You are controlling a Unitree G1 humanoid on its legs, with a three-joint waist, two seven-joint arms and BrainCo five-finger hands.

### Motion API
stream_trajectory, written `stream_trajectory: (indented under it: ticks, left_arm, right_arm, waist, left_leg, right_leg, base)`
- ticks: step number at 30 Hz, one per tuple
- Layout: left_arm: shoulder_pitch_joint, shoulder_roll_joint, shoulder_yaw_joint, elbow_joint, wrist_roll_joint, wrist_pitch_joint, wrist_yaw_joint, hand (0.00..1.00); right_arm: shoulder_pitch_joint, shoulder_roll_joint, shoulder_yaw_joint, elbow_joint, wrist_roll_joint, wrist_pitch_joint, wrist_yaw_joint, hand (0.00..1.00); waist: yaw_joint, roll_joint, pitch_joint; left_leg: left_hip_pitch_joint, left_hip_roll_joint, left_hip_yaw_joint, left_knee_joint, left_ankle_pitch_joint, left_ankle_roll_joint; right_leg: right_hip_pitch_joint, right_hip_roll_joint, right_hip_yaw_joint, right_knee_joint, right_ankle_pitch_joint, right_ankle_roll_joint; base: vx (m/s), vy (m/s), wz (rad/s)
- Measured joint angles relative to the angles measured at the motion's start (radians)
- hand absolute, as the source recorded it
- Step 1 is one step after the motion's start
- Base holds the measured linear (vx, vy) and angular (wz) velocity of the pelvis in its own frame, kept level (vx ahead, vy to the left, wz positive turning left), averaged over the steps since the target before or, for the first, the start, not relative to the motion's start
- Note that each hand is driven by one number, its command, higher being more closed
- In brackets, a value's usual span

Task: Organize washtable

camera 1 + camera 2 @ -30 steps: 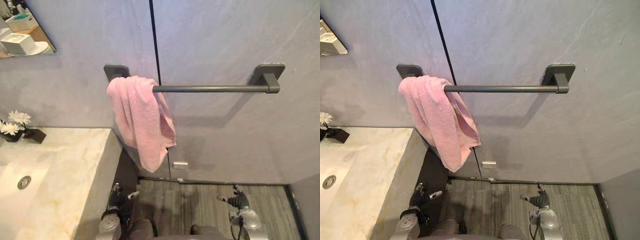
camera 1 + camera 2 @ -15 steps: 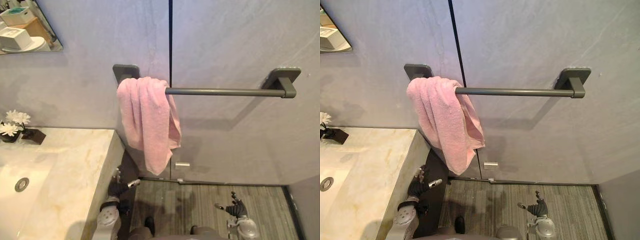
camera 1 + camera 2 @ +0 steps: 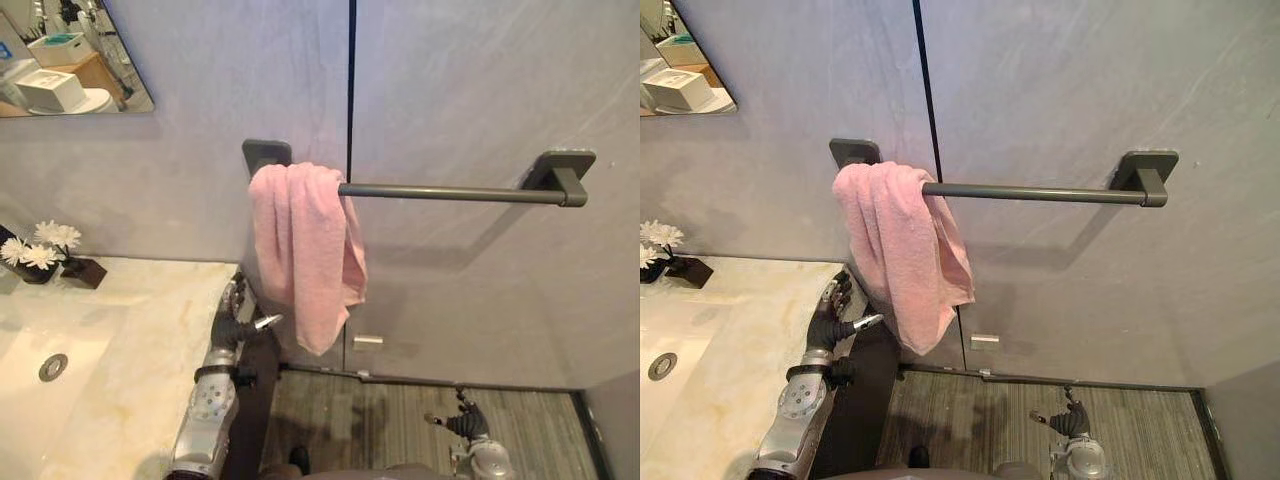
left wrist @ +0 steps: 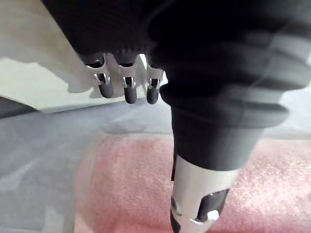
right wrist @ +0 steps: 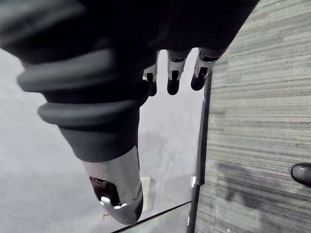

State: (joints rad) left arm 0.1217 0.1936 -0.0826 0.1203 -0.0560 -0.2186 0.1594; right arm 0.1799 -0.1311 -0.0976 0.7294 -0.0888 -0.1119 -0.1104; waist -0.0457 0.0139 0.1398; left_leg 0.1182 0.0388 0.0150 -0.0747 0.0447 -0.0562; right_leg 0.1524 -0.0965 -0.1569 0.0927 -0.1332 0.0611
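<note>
Your left hand (image 3: 237, 320) has come up from down by the floor and now sits at the corner of the counter (image 3: 130, 380), just beside the lower part of the pink towel (image 3: 305, 250). Its fingers (image 4: 129, 91) are straight and slightly apart, holding nothing, and the thumb (image 3: 266, 322) points out toward the towel; you cannot tell from the head views whether its tip touches the cloth. From the left wrist, the towel lies past the thumb and nothing is curled round it.

You will find the towel bunched up at the left end of the dark towel bar (image 3: 450, 192) on the grey wall (image 3: 480, 80), draped over it and hanging down in folds, with most of the bar bare to the right.

Your right hand (image 3: 463, 424) has stayed low over the striped floor (image 3: 380, 420), well apart from the towel. Its fingers (image 5: 173, 80) hang relaxed and a little spread, empty.

On the counter, a sink with its drain (image 3: 53, 366) lies to your left, white flowers (image 3: 40, 250) stand at the back by the wall, and a mirror (image 3: 70, 60) hangs above them
</note>
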Motion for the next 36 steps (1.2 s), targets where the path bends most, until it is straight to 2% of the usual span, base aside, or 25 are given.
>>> stream_trajectory:
  ticks: [8,9,15,21,24,26,32,36]
  left_arm:
    - [-0.065,0.017,-0.045,0.072,0.088,0.005,0.005,0.00]
    - [-0.072,0.017,-0.047,0.088,0.103,0.012,0.000,1.00]
    - [-0.122,0.025,-0.083,0.145,0.126,0.018,-0.006,1.00]
    - [-0.131,0.048,-0.083,0.167,0.148,0.019,-0.005,1.00]
    - [-0.145,0.059,-0.074,0.164,0.148,0.018,-0.004,1.00]
    - [-0.145,0.059,-0.069,0.161,0.148,0.018,-0.001,1.00]
    - [-0.139,0.059,-0.064,0.123,0.145,0.018,0.018,1.00]
    - [-0.138,0.058,-0.067,0.080,0.134,0.014,0.021,1.00]
  right_arm:
    - [-0.014,-0.010,0.040,0.001,0.000,0.000,0.009,0.00]
    - [-0.014,-0.011,0.039,0.001,0.000,0.000,0.009,0.00]
    - [-0.016,-0.012,0.041,0.000,0.000,0.000,0.023,0.00]
    - [-0.012,-0.016,0.060,-0.039,0.001,0.001,0.027,0.00]
    - [-0.010,-0.017,0.068,-0.156,0.001,-0.001,0.027,0.00]
    - [-0.011,-0.027,0.075,-0.277,0.000,-0.023,0.027,0.00]
    - [-0.019,-0.040,0.119,-0.485,-0.001,-0.042,0.028,0.00]
    - [-0.052,-0.080,0.174,-0.604,0.003,-0.080,0.038,0.00]
  waist:
    - [-0.026,-0.008,0.000]
    - [-0.030,-0.008,0.000]
    - [-0.049,-0.009,0.000]
    - [-0.051,-0.012,0.001]
    - [-0.052,-0.013,0.001]
    - [-0.051,-0.015,0.002]
    - [-0.049,-0.018,0.001]
    - [-0.030,-0.020,-0.001]
  left_leg:
    - [0.017,0.003,0.037,-0.018,0.007,0.003]
    - [0.019,0.004,0.045,-0.018,0.007,0.003]
    - [0.019,0.005,0.052,-0.019,0.007,0.003]
    - [0.017,0.012,0.068,-0.020,0.005,0.002]
    - [0.016,0.014,0.070,-0.020,0.005,0.002]
    - [0.012,0.014,0.073,-0.020,0.005,0.001]
    - [0.007,0.016,0.082,-0.020,0.005,0.001]
    - [0.000,0.022,0.103,-0.020,0.004,0.002]
  right_leg:
    - [0.001,0.005,0.035,-0.030,0.031,0.002]
    - [0.000,0.006,0.044,-0.033,0.035,0.002]
    - [0.001,0.008,0.051,-0.051,0.044,0.006]
    - [-0.003,0.015,0.074,-0.062,0.051,0.005]
    - [-0.006,0.016,0.078,-0.062,0.051,0.004]
    - [-0.011,0.016,0.083,-0.062,0.051,0.004]
    - [-0.020,0.018,0.094,-0.064,0.057,0.003]
    - [-0.035,0.024,0.117,-0.062,0.066,0.002]
  base:
    - [-0.05,-0.001,-0.16]
    - [-0.05,-0.001,-0.15]
    - [-0.05,-0.008,-0.06]
    - [0.00,-0.014,-0.08]
    - [0.00,-0.014,-0.03]
    - [-0.01,-0.011,-0.05]
    - [-0.02,-0.007,-0.05]
    - [-0.03,-0.009,-0.16]
